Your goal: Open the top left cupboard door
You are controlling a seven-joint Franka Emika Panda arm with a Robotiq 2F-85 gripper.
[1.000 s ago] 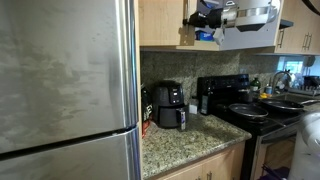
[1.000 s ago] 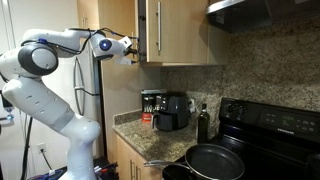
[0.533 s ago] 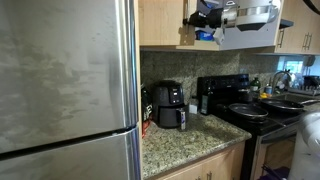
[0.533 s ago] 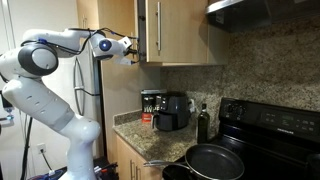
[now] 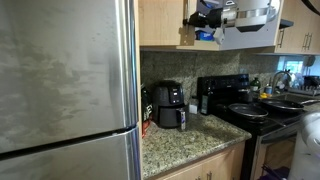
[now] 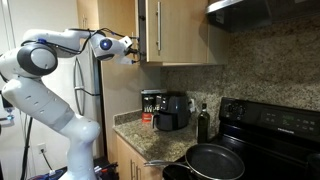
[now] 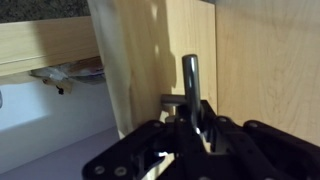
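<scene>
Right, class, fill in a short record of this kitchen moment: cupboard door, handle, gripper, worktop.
target: top left cupboard door, light wood, wide open, interior showing beside it
grip point: handle, slim vertical metal bar near the door's edge
robot: gripper at the handle, which runs down between its fingers; closure unclear
below: worktop, speckled stone, black appliance standing on it

One robot arm [image 6: 45, 75], one fridge [image 5: 65, 85], one stove [image 6: 275, 122], one range hood [image 6: 255, 10], one black countertop appliance [image 6: 172, 110], one dark bottle [image 6: 204, 123], two pans [image 5: 247, 110], several metal door handles [image 7: 190, 78].
</scene>
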